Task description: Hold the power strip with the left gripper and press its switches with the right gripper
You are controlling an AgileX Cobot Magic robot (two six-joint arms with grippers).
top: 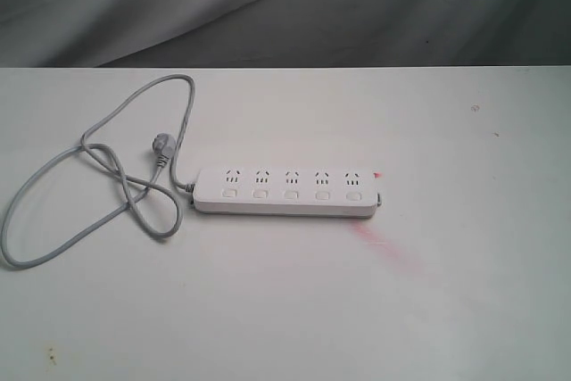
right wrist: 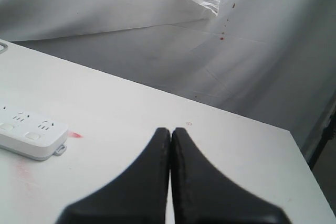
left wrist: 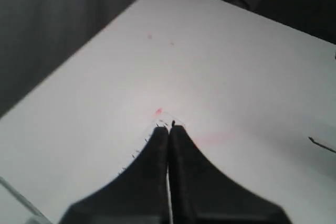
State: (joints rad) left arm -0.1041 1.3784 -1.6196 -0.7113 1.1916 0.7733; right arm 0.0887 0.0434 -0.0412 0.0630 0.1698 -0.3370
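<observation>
A white power strip (top: 285,191) lies flat mid-bench (top: 464,310), its five switches (top: 291,193) in a row alongside the sockets. Its grey cord (top: 89,176) loops away from one end to a plug (top: 161,146). The left gripper (left wrist: 168,127) and right gripper (right wrist: 170,129) both hang with fingers pressed together, holding nothing. The right one is off the strip's cordless end, apart from it. The rigid, light plastic body looks likely to skid on the smooth surface under a press. A hold across its narrow width near the cord end, clear of the buttons, seems best.
</observation>
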